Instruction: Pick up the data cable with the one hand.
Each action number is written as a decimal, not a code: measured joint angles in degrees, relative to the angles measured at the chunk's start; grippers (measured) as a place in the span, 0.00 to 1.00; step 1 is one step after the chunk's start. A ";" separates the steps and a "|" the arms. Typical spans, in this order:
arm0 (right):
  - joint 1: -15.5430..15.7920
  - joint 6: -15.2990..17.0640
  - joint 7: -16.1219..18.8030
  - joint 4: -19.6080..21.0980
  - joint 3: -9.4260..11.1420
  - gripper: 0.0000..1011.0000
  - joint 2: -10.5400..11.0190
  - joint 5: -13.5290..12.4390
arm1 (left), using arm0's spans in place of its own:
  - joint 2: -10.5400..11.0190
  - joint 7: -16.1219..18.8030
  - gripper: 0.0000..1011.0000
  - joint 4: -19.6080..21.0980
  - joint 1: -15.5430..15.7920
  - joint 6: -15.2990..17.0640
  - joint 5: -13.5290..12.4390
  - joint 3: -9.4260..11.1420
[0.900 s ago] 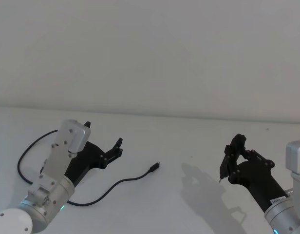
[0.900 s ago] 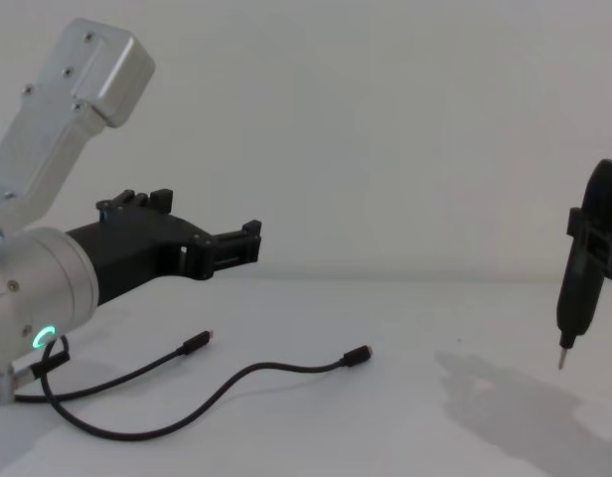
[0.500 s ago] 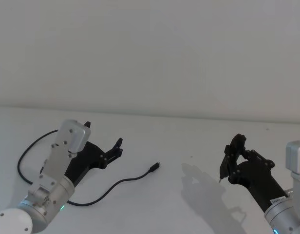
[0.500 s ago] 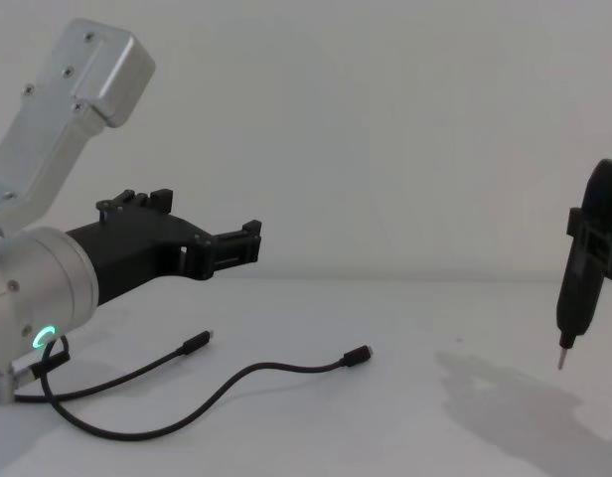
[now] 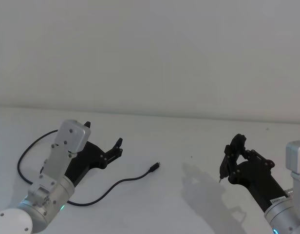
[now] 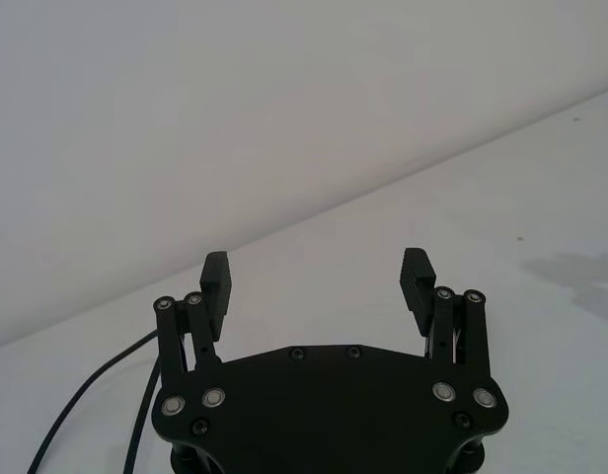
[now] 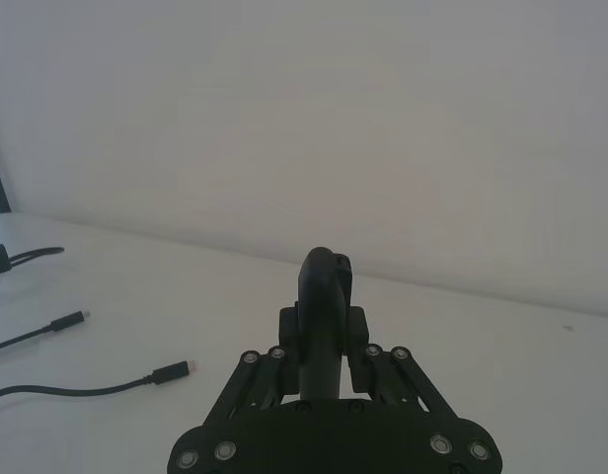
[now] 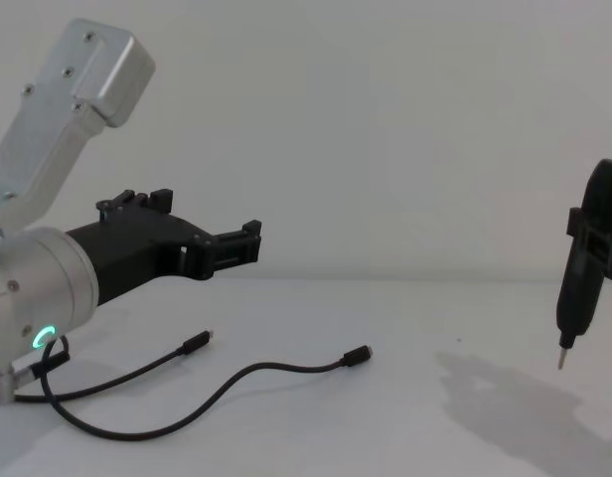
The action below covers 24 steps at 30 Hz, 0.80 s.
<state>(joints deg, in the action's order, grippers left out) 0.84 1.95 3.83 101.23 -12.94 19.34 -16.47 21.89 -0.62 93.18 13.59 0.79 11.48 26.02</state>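
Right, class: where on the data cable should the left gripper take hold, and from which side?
Grip the data cable on its gently curved stretch just behind its right-hand plug, coming straight down from above: it lies flat and limp on the table, clear of the arm. The left gripper hovers open; the right gripper is parked.

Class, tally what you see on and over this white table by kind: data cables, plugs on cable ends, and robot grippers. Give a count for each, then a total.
Data cable: 1
Plugs, the near plug and the far plug: 2
Grippers, the left gripper and the right gripper: 2
Total: 5
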 joint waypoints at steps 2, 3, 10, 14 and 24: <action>0.00 0.00 0.00 0.00 0.00 0.27 0.00 0.00 | 0.00 0.00 0.99 0.00 0.00 0.00 0.00 0.00; 0.00 0.00 0.00 0.00 0.00 0.27 0.00 0.00 | 0.00 0.00 0.99 0.00 0.00 0.00 0.00 0.00; 0.00 0.00 0.00 0.00 0.00 0.27 0.00 0.00 | 0.00 0.00 0.99 0.00 0.00 0.00 0.00 0.00; 0.00 0.00 0.00 0.00 0.00 0.27 0.00 0.00 | -0.02 -0.41 0.99 -0.11 0.31 0.02 0.02 0.00; -0.10 -0.01 0.10 -0.08 0.01 0.27 -0.07 -0.02 | -0.21 -5.11 0.99 -2.25 3.48 0.83 1.29 0.78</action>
<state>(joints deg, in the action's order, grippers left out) 0.74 1.94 3.93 101.15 -12.94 19.27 -16.48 21.68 -5.73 90.93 17.07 1.62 12.77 26.81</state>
